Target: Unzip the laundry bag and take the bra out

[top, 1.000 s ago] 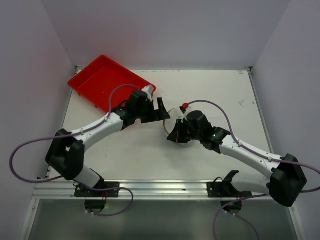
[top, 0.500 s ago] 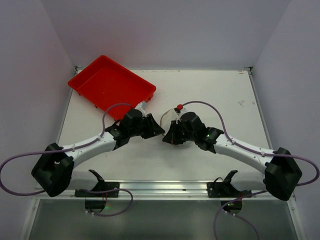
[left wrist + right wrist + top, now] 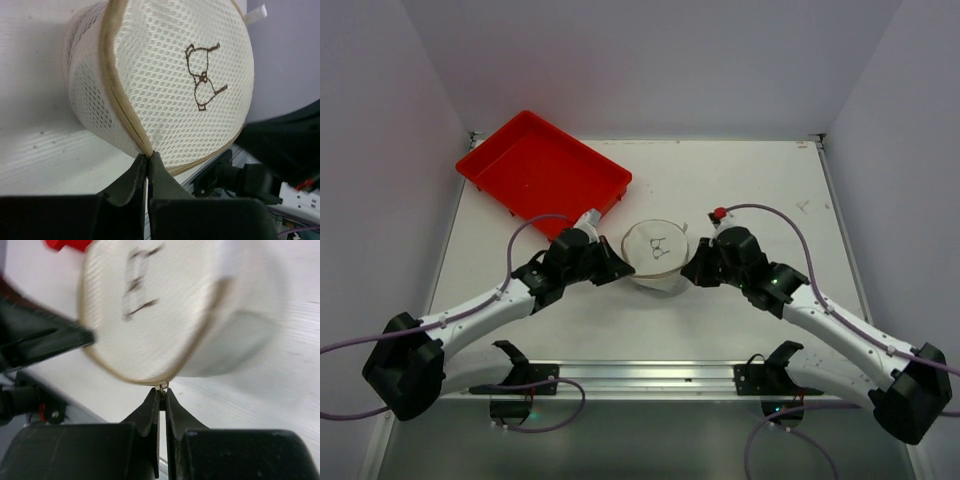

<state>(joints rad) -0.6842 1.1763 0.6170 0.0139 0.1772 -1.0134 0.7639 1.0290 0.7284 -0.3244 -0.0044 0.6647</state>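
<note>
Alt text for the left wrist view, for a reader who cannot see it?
The left gripper, jaws shut, pinches the lower edge of a white mesh laundry bag at its tan zipper seam. The bag's round face, with a small brown bra drawing, fills most of the frame above a white table.

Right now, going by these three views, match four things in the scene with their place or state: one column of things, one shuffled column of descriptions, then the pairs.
Things
1. laundry bag
2. red tray
3. left tool
4. right tool

Descriptions
A. shut on the bag's edge, on the side away from the tray
B. white mesh, bra drawing facing up
C. far left, nothing in it
D. shut on the bag's edge, on the tray's side

Pairs: 1-B, 2-C, 3-D, 4-A
</note>
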